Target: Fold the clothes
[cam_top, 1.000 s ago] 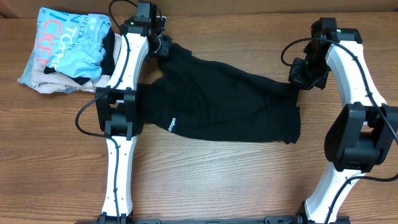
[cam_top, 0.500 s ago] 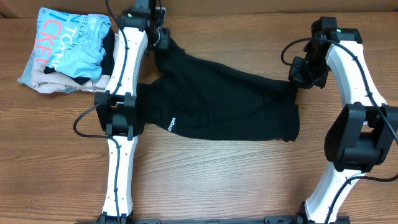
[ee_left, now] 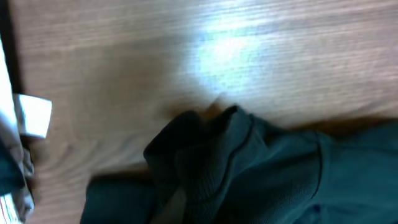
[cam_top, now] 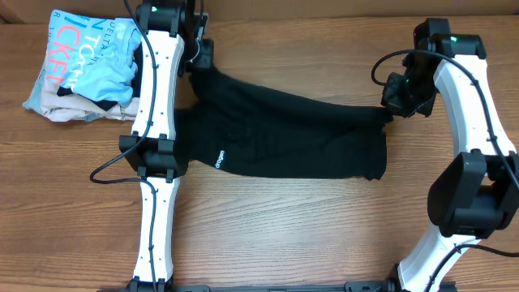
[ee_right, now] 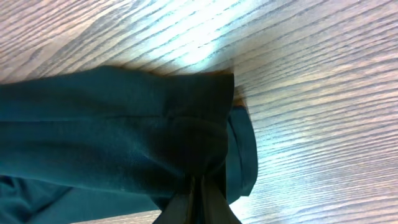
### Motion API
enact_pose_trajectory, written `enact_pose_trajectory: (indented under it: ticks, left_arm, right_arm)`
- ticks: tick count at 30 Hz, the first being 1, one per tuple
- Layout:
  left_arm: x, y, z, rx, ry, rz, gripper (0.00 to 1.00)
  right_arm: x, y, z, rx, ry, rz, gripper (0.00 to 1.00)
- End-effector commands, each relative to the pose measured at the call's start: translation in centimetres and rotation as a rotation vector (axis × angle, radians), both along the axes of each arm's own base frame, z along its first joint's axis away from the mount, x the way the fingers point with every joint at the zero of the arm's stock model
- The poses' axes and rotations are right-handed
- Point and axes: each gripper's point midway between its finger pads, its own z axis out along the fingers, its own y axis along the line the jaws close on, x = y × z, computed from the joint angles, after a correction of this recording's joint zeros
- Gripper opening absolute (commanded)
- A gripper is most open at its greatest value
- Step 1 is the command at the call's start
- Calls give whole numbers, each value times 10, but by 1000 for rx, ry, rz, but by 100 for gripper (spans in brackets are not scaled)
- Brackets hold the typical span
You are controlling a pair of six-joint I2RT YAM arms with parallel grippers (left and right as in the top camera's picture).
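Wooden table; black garment taut, clamped by left pincer, right pincer.

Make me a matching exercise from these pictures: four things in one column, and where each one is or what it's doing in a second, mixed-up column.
Things:
1. black garment
2. pile of clothes
3. left claw
4. right claw

Places or states:
A. pinching the garment's right-hand end
B. heaped at the far left of the table
C. stretched across the middle, between the two arms
D. pinching the garment's far left corner

Pairs: 1-C, 2-B, 3-D, 4-A.
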Motion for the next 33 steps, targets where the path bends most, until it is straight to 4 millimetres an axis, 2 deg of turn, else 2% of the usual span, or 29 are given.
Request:
enact_pose_trajectory:
  ticks: [1,7,15,18,21,25,27,28,29,30,32,33]
  left_arm:
    - [-1,-7,13,-33,-21,-9,4]
    - [-5,-22,12,-65,-10,-37,4]
    - [-15,-21,18,-42,16,-56,4]
    - [-30,-3,20,56,64,-40,4]
    - [-55,13,18,138,146,-32,4]
    - [-90,20,1,160,284,-37,4]
    - [-106,22,-15,171,362,-42,4]
    - [-111,23,-21,175,391,-44,4]
    - [-118,24,-28,180,426,-50,9]
    - [-124,25,-34,184,456,-56,18]
    - [-134,27,-42,193,500,-60,33]
    - [-136,28,-45,194,512,-67,44]
  right_arm:
    - [-9,-2,-8,4,15,-7,4]
    - [-19,-1,-31,7,54,-8,4]
    - [-16,-1,-33,7,42,-7,4]
    - [-13,-1,-32,7,30,-7,4]
    - [-12,2,-32,24,24,-6,4]
    - [-11,4,-32,40,21,-5,4]
    - [-14,6,-32,46,32,-5,4]
    - [-16,6,-32,47,40,-5,8]
    - [-19,6,-32,48,53,-4,25]
    - [-22,6,-32,49,63,-1,40]
    - [-26,7,-32,50,82,3,59]
    - [-28,7,-32,51,90,10,68]
